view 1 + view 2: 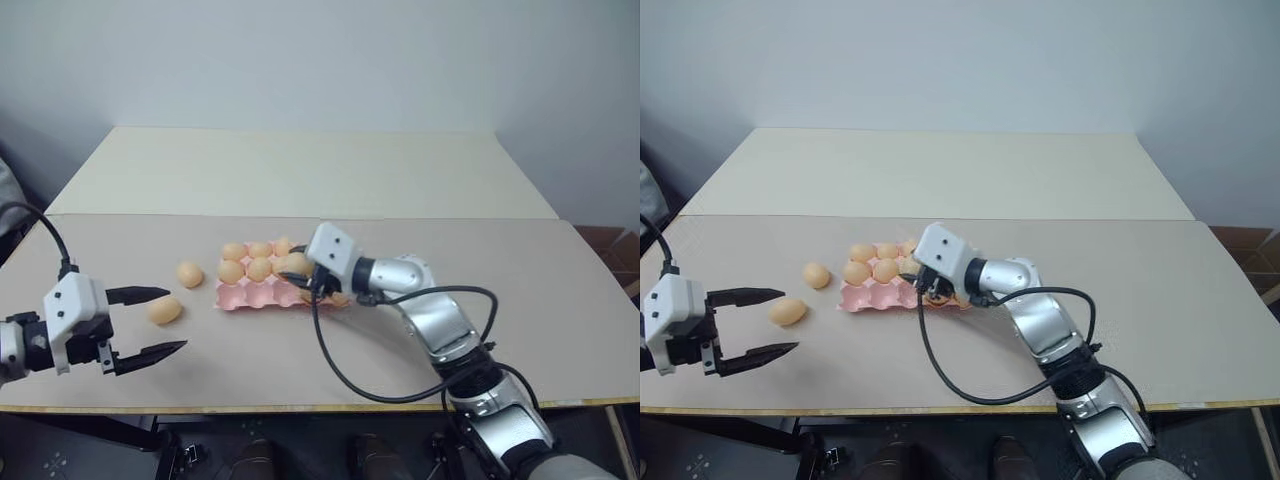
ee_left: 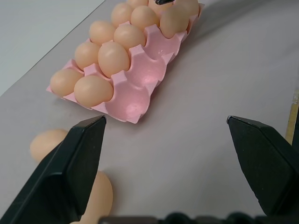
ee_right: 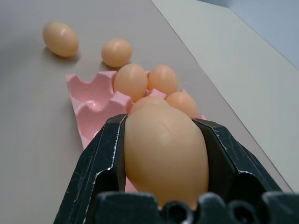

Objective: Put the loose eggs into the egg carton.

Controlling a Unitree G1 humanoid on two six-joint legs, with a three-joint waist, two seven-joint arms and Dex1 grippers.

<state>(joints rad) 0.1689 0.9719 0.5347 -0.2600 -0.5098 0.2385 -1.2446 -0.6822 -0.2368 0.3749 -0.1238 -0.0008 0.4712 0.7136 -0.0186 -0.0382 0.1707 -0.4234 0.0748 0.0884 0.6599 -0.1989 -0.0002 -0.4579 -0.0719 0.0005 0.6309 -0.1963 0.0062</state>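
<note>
An egg (image 3: 166, 154) is being gripped between the black fingers of the right gripper (image 3: 166, 186) above the egg carton (image 1: 262, 295), while the left gripper (image 1: 150, 322) is being held wide open and empty near two loose eggs (image 1: 165, 310) lying on the table (image 1: 420, 180) beside the carton. The smooth shell could be cracked if it is being squeezed too hard. It could also be let go over a ridge or a filled cup rather than an empty one and be sent rolling off.

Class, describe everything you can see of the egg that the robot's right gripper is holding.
The smooth, pale orange-tan oval egg looks matte and whole, with no visible crack. It sits clamped between the right gripper's two black fingers, which press its two sides. It hangs above the pink moulded egg tray, near the eggs already seated there.
</note>
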